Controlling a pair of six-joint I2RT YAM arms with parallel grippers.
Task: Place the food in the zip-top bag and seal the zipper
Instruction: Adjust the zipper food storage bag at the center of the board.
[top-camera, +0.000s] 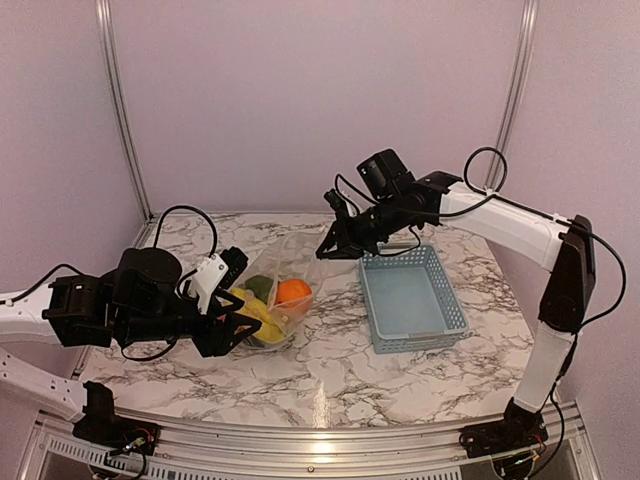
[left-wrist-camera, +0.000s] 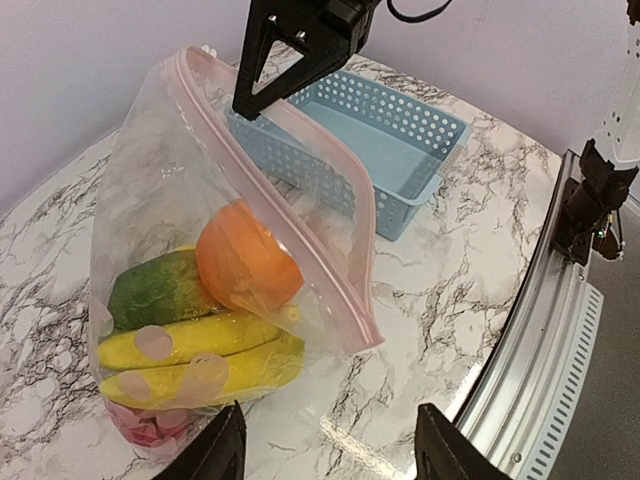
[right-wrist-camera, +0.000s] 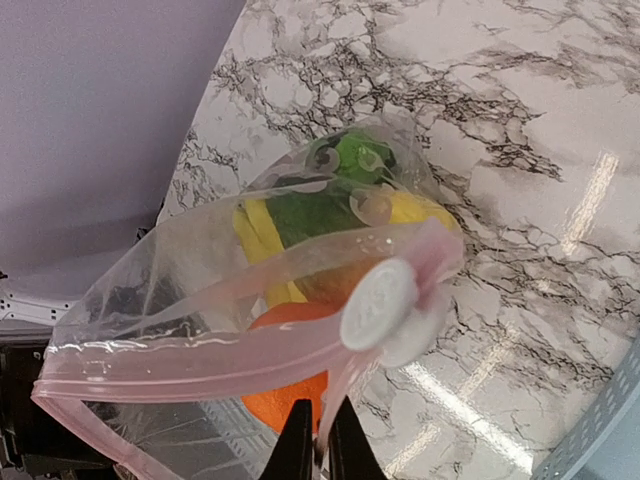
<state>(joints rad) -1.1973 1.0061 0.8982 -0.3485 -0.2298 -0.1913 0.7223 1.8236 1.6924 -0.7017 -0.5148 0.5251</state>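
Note:
The zip-top bag (top-camera: 278, 268) stands on the marble table, with the food inside it: an orange (left-wrist-camera: 245, 255), a green striped melon (left-wrist-camera: 160, 290), yellow bananas (left-wrist-camera: 190, 340) and a red-pink piece (left-wrist-camera: 150, 425) at the bottom. The pink zipper (left-wrist-camera: 362, 240) along its mouth is parted. My right gripper (right-wrist-camera: 322, 445) is shut on the bag's top edge and holds it up; it shows from above (top-camera: 325, 250) and in the left wrist view (left-wrist-camera: 262, 95). A white round tab (right-wrist-camera: 378, 303) sits on the zipper. My left gripper (left-wrist-camera: 330, 455) stands open just in front of the bag's lower part, holding nothing.
A grey-blue slotted basket (top-camera: 455, 300) stands to the right of the bag with nothing in it, and shows behind the bag in the left wrist view (left-wrist-camera: 440, 185). The table's metal front rail (left-wrist-camera: 540, 340) runs close to the left gripper.

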